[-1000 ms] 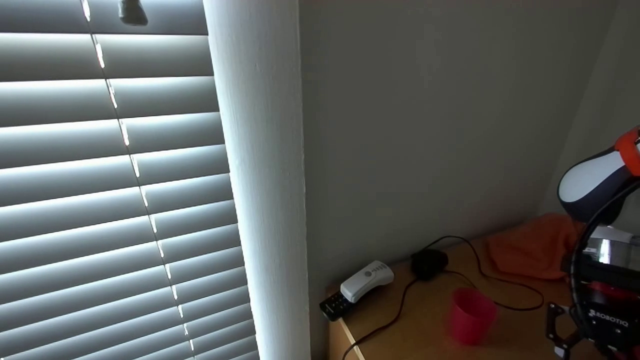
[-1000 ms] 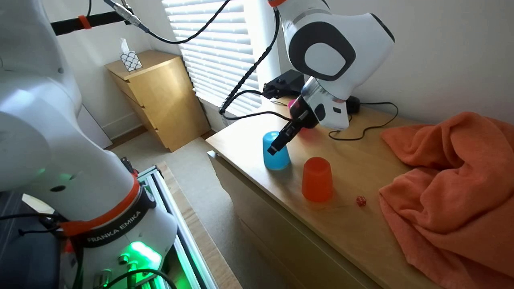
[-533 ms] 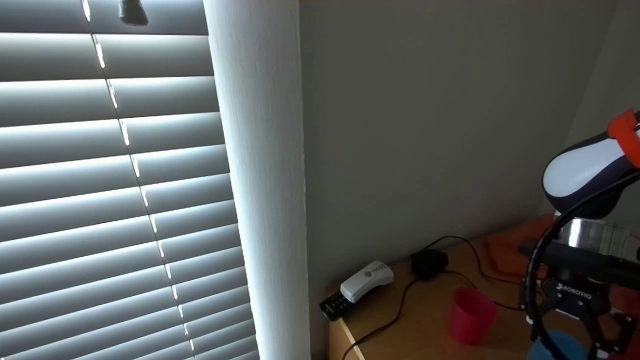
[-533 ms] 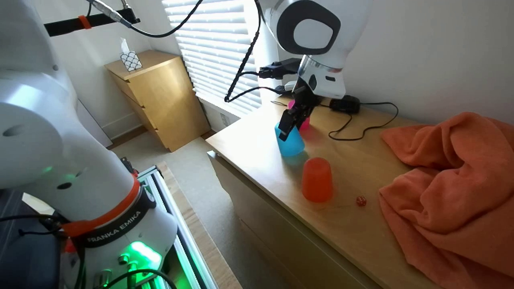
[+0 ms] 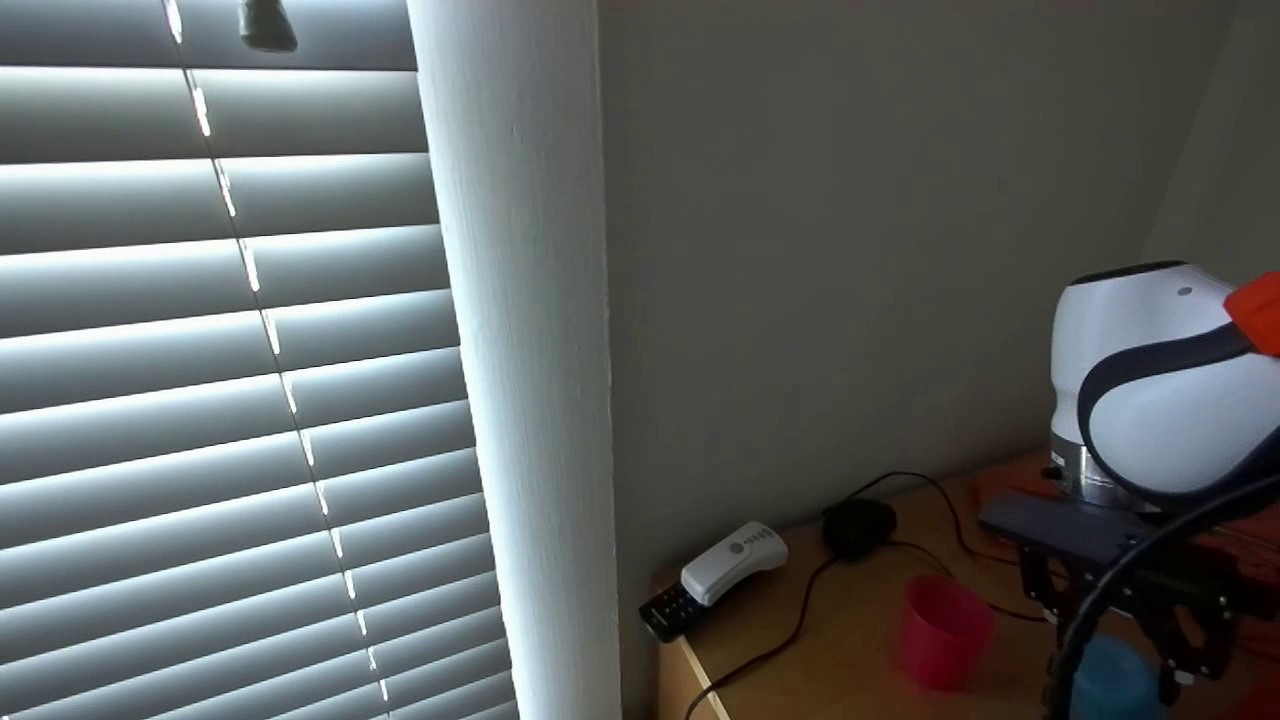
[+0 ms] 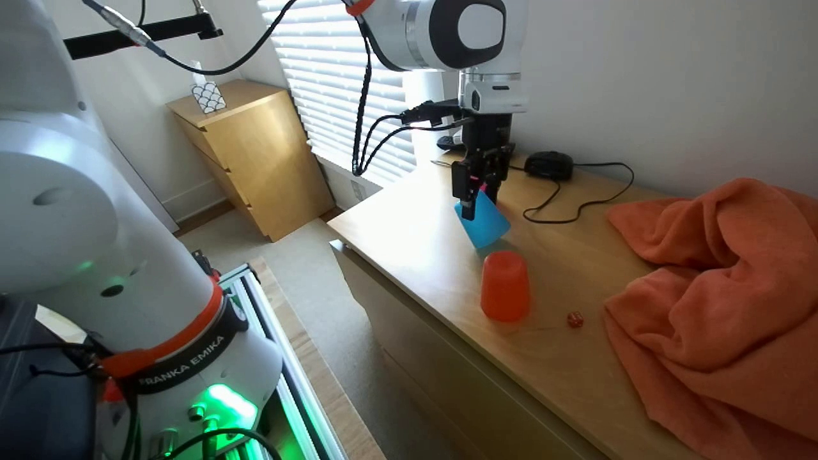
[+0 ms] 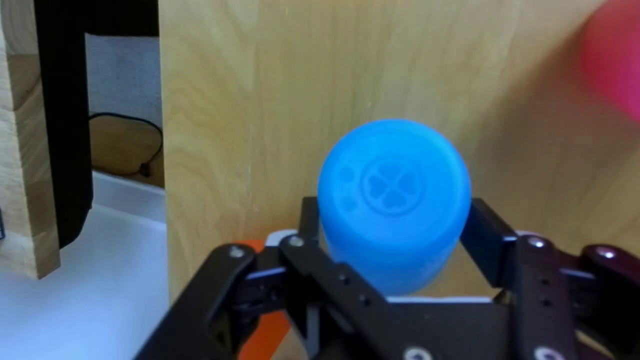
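My gripper (image 6: 480,206) is shut on an upside-down blue cup (image 6: 488,227), with one finger on each side of it. In the wrist view the blue cup (image 7: 395,190) fills the space between the fingertips (image 7: 392,212), its clover-marked base facing the camera. The cup is tilted over the wooden dresser top (image 6: 409,211); whether its rim touches the wood I cannot tell. An upside-down orange cup (image 6: 506,287) stands just in front of it. A pink cup (image 5: 943,635) stands behind it, mostly hidden in an exterior view and partly visible in the wrist view (image 7: 617,60).
A red die (image 6: 575,319) lies near the orange cup. A crumpled orange towel (image 6: 716,287) covers the dresser's right part. A black adapter (image 5: 858,528) with a cord, a white remote (image 5: 735,562) and a black remote (image 5: 670,612) lie by the wall.
The gripper has turned from slanted to pointing down and moved back toward the wall. The blue cup has moved with it and gone from upright to tilted. The orange cup has stayed put.
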Robot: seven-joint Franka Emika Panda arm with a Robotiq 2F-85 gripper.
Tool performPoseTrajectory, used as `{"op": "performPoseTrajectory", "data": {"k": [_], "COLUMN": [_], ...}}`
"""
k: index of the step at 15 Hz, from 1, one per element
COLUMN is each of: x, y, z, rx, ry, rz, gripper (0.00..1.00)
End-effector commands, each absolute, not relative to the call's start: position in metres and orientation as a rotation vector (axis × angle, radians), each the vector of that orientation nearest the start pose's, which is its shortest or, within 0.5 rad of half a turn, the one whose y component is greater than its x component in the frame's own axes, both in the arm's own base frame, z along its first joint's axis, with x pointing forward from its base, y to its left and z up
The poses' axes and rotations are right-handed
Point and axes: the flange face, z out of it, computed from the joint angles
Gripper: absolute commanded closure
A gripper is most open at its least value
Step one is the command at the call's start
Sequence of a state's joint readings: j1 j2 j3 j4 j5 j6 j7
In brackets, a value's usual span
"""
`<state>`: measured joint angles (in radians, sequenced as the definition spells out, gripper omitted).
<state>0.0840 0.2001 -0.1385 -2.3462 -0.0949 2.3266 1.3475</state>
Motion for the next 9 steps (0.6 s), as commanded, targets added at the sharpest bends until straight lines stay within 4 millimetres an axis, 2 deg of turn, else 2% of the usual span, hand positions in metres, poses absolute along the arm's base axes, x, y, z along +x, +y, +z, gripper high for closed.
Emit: {"op": "performPoseTrajectory", "data": {"k": [1,2,3,5,9], "x": [0.485,0.485,0.485,0.485,0.484], "y": [-0.026,-0.026,-0.028,-0.034,-0.042], "z": [0.227,0.226,0.225,0.224,0.223], "rx": [-2.685,-2.690,-2.691,-2.676,-2.643], "ry": [2.114,2.123,2.131,2.144,2.143], "rz": [0.081,0.073,0.063,0.065,0.101], "gripper": [0.51,0.15,0.06,0.00,0.00]}}
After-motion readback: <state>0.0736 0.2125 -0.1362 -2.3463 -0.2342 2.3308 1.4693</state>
